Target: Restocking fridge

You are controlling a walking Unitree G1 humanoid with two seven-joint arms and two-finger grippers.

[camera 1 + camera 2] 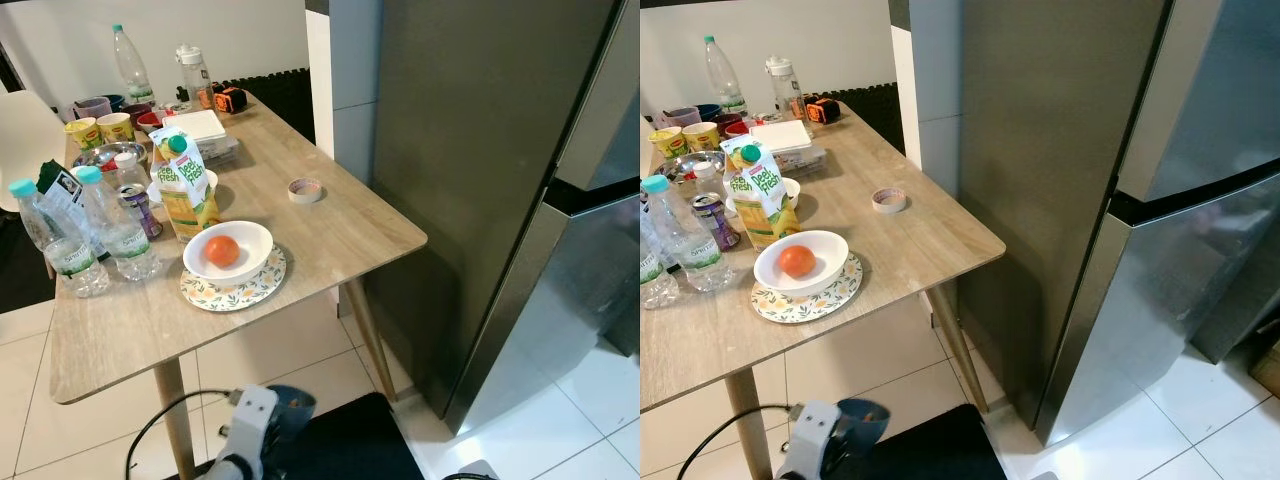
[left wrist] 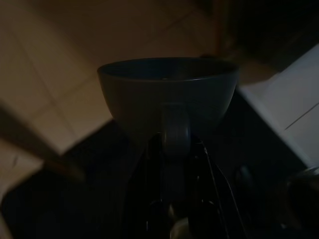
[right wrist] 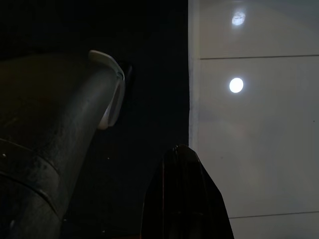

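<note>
Left claw (image 2: 174, 149) carrying a blue cup (image 2: 167, 97) low, below the counter's near edge.

Pinching the cup's handle between closed fingers, standing left of the closed fridge (image 1: 470, 180); right claw (image 3: 184, 189) hanging idle over floor tiles, finger gap impossible to tell.

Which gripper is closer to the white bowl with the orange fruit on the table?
Left. The left gripper hangs low below the table edge nearest the white bowl, gripping a blue cup. The right gripper hangs farther right, over the floor tiles.
</note>
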